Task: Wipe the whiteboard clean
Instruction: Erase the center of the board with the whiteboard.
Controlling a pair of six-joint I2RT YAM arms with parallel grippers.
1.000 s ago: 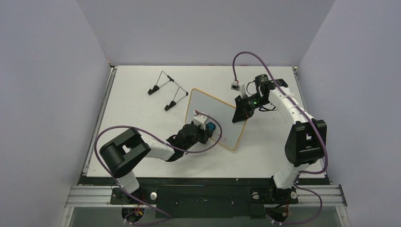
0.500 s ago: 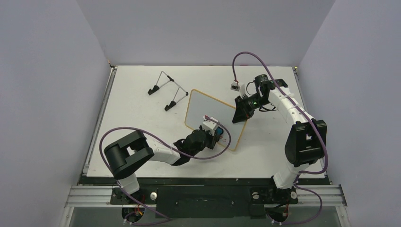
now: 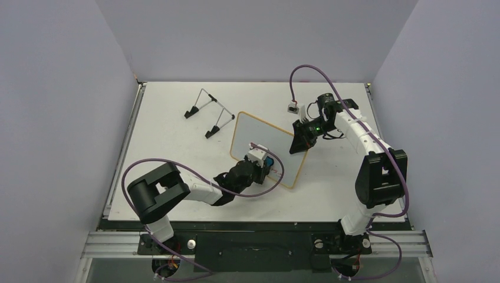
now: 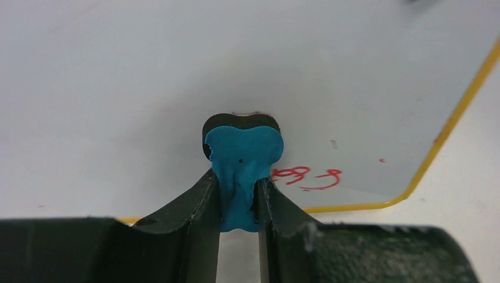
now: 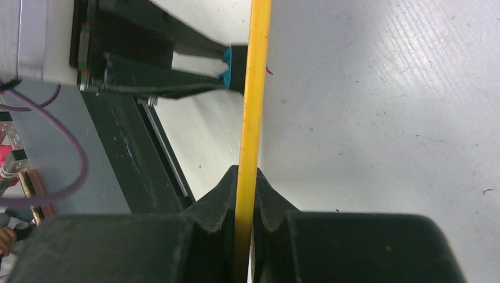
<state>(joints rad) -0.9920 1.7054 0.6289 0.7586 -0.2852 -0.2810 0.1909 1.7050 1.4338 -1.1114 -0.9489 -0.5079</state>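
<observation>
Whiteboard [image 3: 266, 144] sat at mid-tabletop [image 3: 171, 159], its right edge clenched in the right claw [image 5: 244, 180], with the yellow rim pinched between the fingers. Left claw [image 4: 239, 197] was clamped on a blue eraser [image 4: 243, 154], which pressed against the board face near the lower rim. Red marks [image 4: 306, 175] showed just right of the eraser. Wire stand [image 3: 207, 112] stood apart, behind and left of the board
</observation>
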